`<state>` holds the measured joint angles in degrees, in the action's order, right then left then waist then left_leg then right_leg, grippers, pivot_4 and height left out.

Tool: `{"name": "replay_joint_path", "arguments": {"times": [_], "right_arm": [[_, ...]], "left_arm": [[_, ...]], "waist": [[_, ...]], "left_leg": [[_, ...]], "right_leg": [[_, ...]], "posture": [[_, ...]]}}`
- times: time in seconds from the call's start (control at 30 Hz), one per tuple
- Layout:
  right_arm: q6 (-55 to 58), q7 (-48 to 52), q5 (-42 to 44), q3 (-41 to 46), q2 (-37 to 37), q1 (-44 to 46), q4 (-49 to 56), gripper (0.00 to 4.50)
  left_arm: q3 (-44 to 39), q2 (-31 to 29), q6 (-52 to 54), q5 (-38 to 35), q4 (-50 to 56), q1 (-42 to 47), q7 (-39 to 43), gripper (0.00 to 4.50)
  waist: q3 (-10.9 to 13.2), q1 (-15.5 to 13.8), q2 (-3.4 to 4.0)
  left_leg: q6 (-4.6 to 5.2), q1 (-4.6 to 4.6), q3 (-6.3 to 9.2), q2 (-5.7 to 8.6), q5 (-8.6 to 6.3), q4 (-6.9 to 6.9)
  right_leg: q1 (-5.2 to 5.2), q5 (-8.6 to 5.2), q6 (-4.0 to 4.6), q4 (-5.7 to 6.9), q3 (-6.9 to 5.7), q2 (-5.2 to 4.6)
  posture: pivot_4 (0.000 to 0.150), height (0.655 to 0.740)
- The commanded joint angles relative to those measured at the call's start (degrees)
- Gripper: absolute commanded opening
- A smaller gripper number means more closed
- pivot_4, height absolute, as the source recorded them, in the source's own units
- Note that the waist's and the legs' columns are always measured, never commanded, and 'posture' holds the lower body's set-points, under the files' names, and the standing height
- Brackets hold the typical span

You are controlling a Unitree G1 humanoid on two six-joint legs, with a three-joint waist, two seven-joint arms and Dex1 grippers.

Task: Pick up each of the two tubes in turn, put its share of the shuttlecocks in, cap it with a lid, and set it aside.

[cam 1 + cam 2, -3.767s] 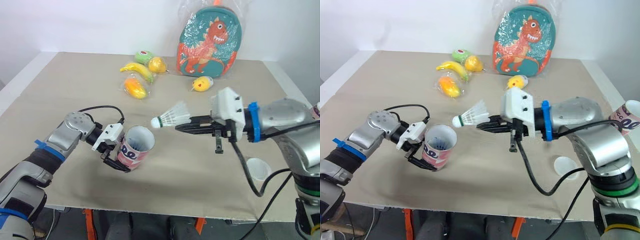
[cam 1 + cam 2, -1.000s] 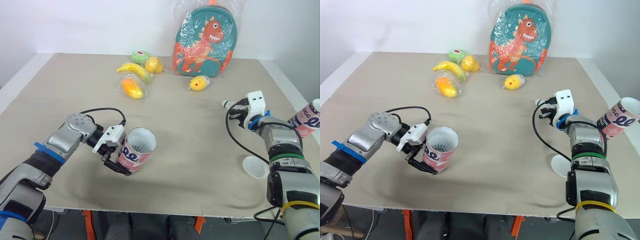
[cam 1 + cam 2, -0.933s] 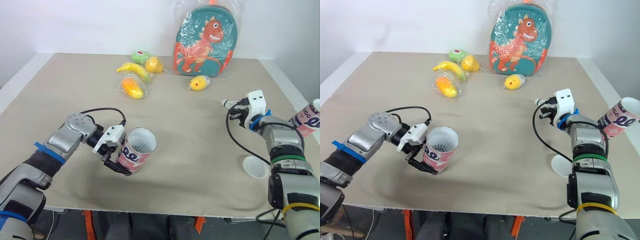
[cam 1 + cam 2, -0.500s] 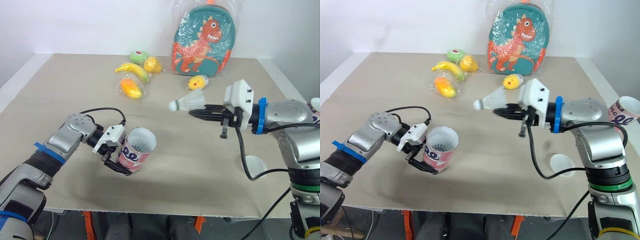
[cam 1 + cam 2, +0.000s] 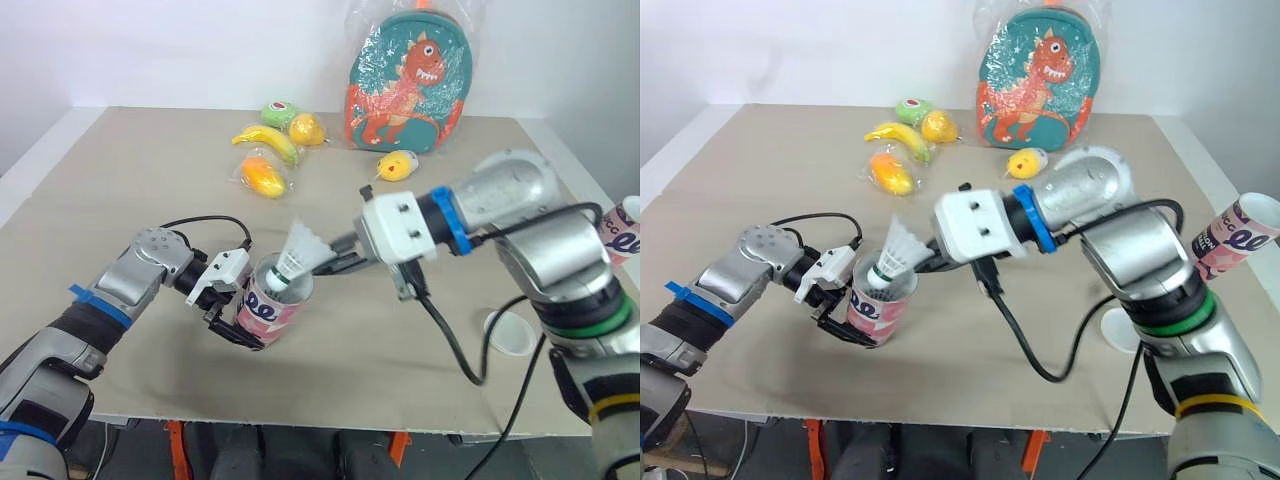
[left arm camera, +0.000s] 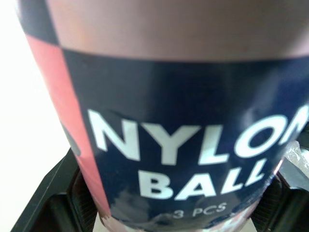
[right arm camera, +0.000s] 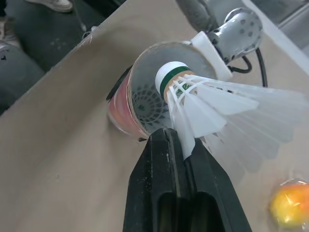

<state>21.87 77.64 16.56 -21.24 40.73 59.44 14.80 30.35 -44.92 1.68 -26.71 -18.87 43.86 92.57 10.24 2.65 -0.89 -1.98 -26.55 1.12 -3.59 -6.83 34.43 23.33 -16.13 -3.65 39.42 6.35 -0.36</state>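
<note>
The tube [image 5: 264, 312] is pink and navy with white lettering — the shuttlecock [image 5: 299, 247] white, green-banded at its cork. The backpack [image 5: 408, 80] is teal, an orange dinosaur on it.

Table [image 5: 120, 190]. Front left: tube [image 5: 272, 305] held in left gripper [image 5: 232, 312]; shuttlecock [image 5: 297, 255], held by right gripper [image 5: 335, 264], cork at the tube's mouth. Front right: lid [image 5: 510, 333]. Right edge: second tube [image 5: 622, 232]. Rear: backpack [image 5: 410, 80], fruit [image 5: 272, 150] to its left.
</note>
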Motion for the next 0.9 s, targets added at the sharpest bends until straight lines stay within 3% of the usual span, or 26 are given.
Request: {"name": "replay_joint_path", "arguments": {"times": [0.03,0.2,0.47,0.77,0.9], "right_arm": [[2.3,2.0,2.4,2.0,-0.7,3.0,-0.6,2.13],[10.8,4.0,11.3,7.0,0.1,2.9,-0.3,3.98],[11.0,2.2,10.1,6.7,-3.7,4.1,-7.0,3.98],[9.2,7.4,6.5,2.3,-5.2,7.6,-11.1,0.03],[9.5,9.8,6.6,1.2,-5.6,8.2,-11.4,0.03]], "left_arm": [[-2.2,0.0,0.2,-0.4,1.5,0.3,-0.1,3.67],[-2.1,0.3,0.1,-0.2,1.3,0.4,-0.1,3.67],[-1.3,0.8,-1.0,0.0,-0.2,1.6,-0.1,3.67],[-1.4,1.1,-0.9,0.0,-0.7,1.8,-0.1,3.67],[-2.6,1.7,1.0,-1.6,0.2,1.1,-0.1,3.67]], "waist": [[0.0,0.0,0.0],[0.0,-0.1,-0.01],[0.0,0.1,-0.01],[0.0,0.1,-0.01],[0.0,0.1,-0.01]], "left_leg": [[0.0,0.0,0.0,0.0,0.0,0.0],[0.0,-0.03,0.06,0.02,0.0,0.0],[0.01,-0.01,0.05,-0.01,0.0,0.06],[0.0,-0.03,0.08,0.01,0.0,0.03],[0.0,-0.03,0.08,0.01,0.0,0.03]], "right_leg": [[0.0,0.0,0.0,0.0,0.0,0.0],[-0.04,0.02,0.09,0.0,-0.03,-0.02],[-0.02,0.09,0.08,0.03,-0.06,0.01],[-0.01,0.04,0.13,0.05,-0.06,0.03],[-0.01,0.03,0.14,0.05,-0.06,0.02]], "posture": [[0.15,0.74],[0.15,0.74],[0.15,0.74],[0.15,0.74],[0.15,0.74]]}}
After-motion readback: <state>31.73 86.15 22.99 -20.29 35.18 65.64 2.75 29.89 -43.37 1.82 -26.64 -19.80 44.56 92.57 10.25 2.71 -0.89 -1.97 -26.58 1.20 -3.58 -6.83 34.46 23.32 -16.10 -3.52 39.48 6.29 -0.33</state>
